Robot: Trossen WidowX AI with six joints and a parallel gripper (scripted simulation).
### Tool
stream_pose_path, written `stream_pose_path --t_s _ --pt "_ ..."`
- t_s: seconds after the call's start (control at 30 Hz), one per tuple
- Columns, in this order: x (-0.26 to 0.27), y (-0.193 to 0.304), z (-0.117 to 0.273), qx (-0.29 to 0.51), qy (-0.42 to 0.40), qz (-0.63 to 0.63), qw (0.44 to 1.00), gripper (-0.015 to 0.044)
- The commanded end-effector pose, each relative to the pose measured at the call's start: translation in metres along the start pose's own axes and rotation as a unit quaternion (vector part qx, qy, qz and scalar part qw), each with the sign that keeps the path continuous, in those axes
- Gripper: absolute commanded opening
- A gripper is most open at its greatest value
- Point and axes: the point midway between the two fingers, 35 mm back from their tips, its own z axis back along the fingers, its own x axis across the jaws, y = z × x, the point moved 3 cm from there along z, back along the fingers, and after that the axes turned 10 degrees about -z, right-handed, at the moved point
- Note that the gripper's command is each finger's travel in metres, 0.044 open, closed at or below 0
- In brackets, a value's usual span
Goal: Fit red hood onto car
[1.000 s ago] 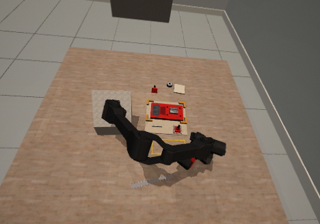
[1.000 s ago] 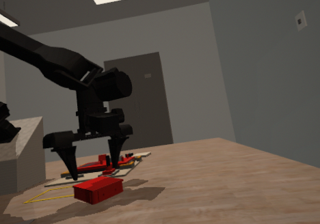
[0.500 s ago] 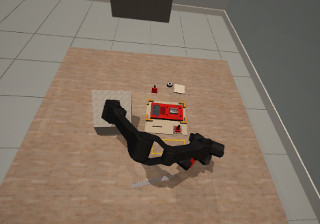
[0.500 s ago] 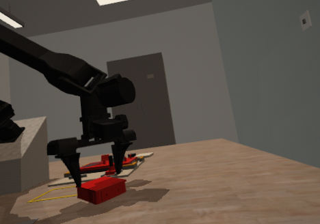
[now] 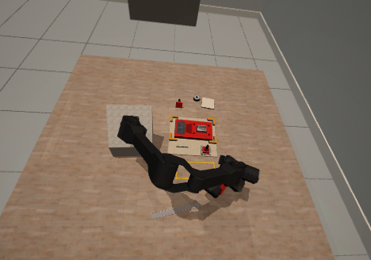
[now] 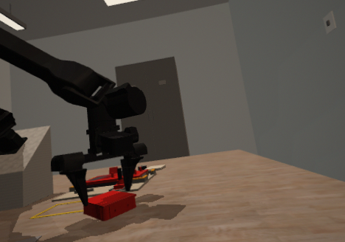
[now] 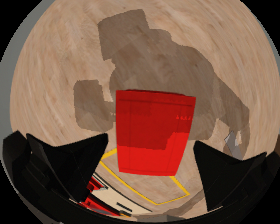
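Observation:
The red hood (image 5: 223, 189) (image 6: 110, 205) (image 7: 153, 132) lies flat on the table, roof up, mostly hidden by the arm in the top view. My gripper (image 6: 107, 197) (image 7: 152, 143) is open and empty, pointing down just above the hood. In the wrist view its fingers stand on either side of the hood, with gaps. In the exterior view the fingertips are near the height of the hood's roof. The red chassis (image 5: 189, 128) (image 6: 99, 181) sits in the jig (image 5: 172, 145) with orange corners, its grey engine block (image 5: 201, 128) in place. The pegs are too small to tell apart.
A yellow outline (image 5: 198, 162) is marked between jig and arm. A small red part (image 5: 205, 150) stands on the jig's near strip. Behind the jig are another red part (image 5: 179, 105), a wheel (image 5: 196, 97) and a cream square (image 5: 208, 103). A grey block (image 5: 115, 120) stands left, a grey strip (image 5: 170, 212) in front.

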Motion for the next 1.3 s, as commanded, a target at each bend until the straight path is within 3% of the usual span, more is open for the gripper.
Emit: stream_pose_path --t_s 0.0,0.83,0.97,1.27 --pt "0.000 0.000 -0.003 0.002 -0.002 0.001 1.000 0.0440" --pt "0.000 0.001 -0.016 0.002 -0.001 0.001 1.000 0.0440" --pt "0.000 0.000 -0.013 0.000 0.000 0.000 1.000 0.0335" --pt "0.000 0.000 -0.013 0.000 0.000 0.000 1.000 0.0275"
